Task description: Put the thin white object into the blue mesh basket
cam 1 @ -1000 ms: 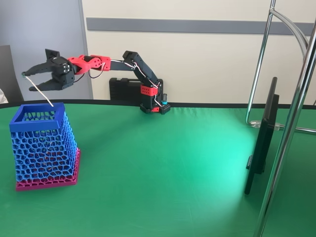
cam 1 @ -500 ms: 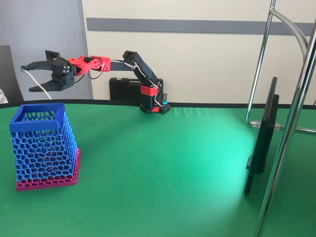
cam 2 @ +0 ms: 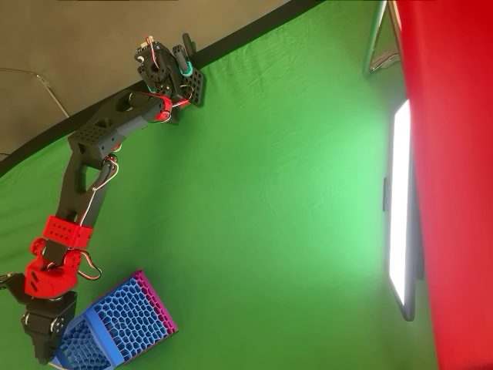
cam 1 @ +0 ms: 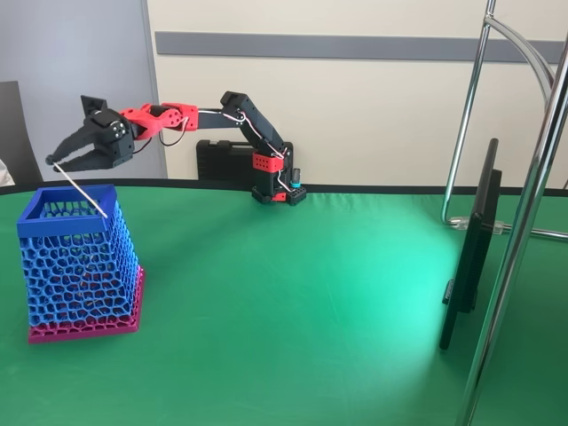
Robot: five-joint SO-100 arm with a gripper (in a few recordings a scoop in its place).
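with the thin white object (cam 1: pixel 84 192) clinging to one fingertip, the gripper (cam 1: pixel 55 161) hovers above the blue mesh basket (cam 1: pixel 78 266), overhead plainly showing it

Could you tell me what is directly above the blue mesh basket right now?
The gripper hangs above the blue mesh basket, the thin white object clinging to one fingertip and slanting down toward the rim. The basket's interior is partly visible.

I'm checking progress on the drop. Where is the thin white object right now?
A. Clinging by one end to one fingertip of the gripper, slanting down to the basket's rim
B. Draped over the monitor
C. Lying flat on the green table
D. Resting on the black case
A: the thin white object clings by its upper end to one fingertip of the gripper, and it slants down to the blue mesh basket at the rim.
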